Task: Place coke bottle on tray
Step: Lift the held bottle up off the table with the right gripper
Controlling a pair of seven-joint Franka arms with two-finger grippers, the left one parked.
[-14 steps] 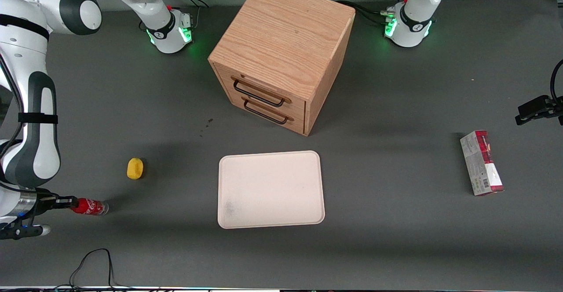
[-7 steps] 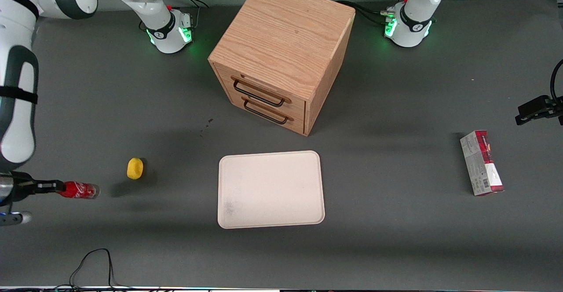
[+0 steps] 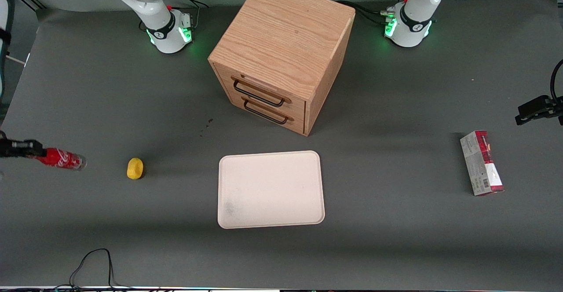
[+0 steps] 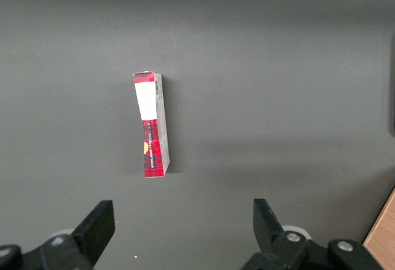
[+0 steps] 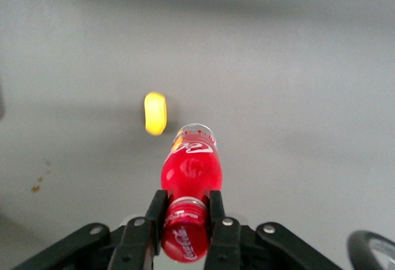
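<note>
**Red bottle in the gripper, above the working arm's end of the table**

The black two-finger gripper (image 3: 31, 146) of the right arm is hanging at the working arm's end of the dark grey table (image 3: 396, 239). Its two fingers (image 5: 154, 211) are pressing on the neck of the small slim red coke bottle (image 3: 60, 158) with white script, just under the red cap. In the right wrist view the bottle (image 5: 190, 196) is pointing away from the gripper (image 5: 185, 214), with its clear base as the farthest part. In the front view the bottle is lying almost horizontal, with the base a little lower than the cap.

A small yellow rounded object (image 3: 135, 168) is sitting on the table between the bottle and the large flat cream tray (image 3: 270, 189) with rounded corners and low rim. The bottle is well apart from the tray.

A wooden cabinet (image 3: 281, 54) with two drawers and dark handles is standing farther from the front camera than the tray. A red-and-grey carton box (image 3: 481, 163) is lying toward the parked arm's end.
</note>
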